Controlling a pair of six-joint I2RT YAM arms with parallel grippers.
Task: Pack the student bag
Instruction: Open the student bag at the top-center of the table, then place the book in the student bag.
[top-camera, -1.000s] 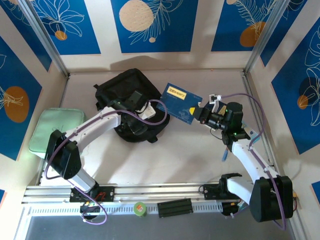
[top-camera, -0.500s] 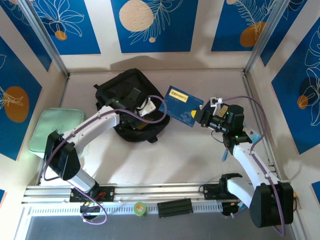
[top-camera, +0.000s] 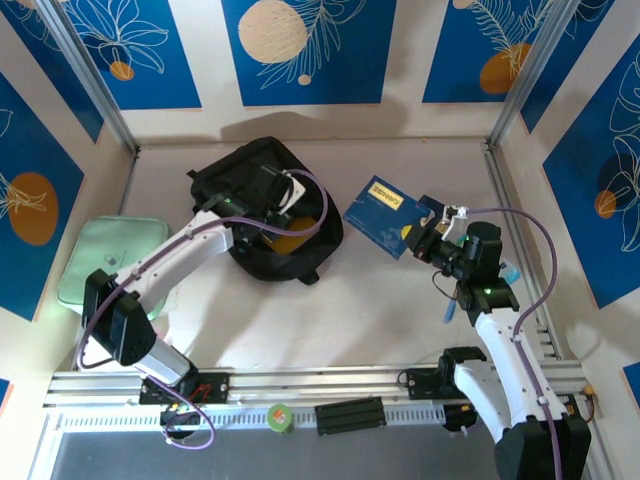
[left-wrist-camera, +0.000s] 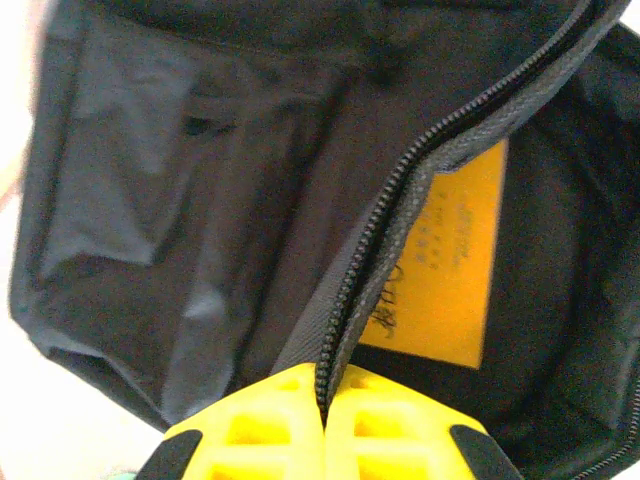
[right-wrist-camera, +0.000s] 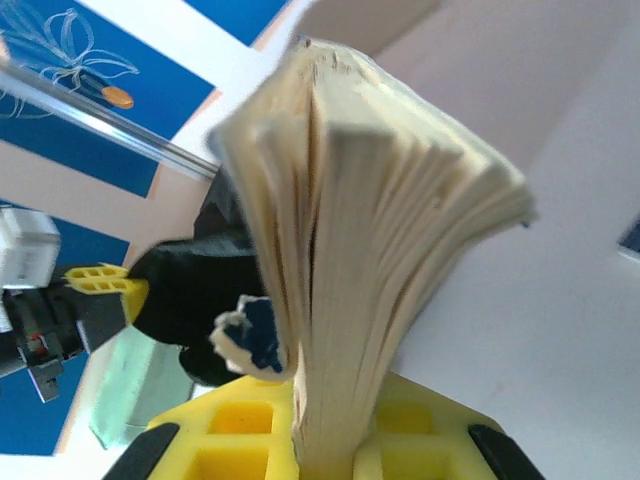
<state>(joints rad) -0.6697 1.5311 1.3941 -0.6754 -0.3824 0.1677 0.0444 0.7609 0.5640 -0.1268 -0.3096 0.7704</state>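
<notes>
My left claw (left-wrist-camera: 325, 400) is pinched together on the zipper edge (left-wrist-camera: 400, 200) of the bag (top-camera: 240, 165), holding the mouth open. My right claw (top-camera: 428, 238) clamps the blue book (top-camera: 388, 215). The bag lies to its left, so I must carry leftward.

A mint-green pouch (top-camera: 110, 260) lies flat on the table (top-camera: 360, 340) at 9 o'clock, against the left wall. A blue book (top-camera: 388, 215) with a yellow label is up off the table at 2 o'clock, tilted, its pages fanned. An orange book (left-wrist-camera: 450, 270) lies inside the bag (top-camera: 250, 170) at 11 o'clock. At 6 o'clock a green roll (top-camera: 280, 418) sits on the rail (top-camera: 120, 420), just left of a black bar (top-camera: 350, 414). Blue leaf-print panels (top-camera: 305, 50) line the walls.
</notes>
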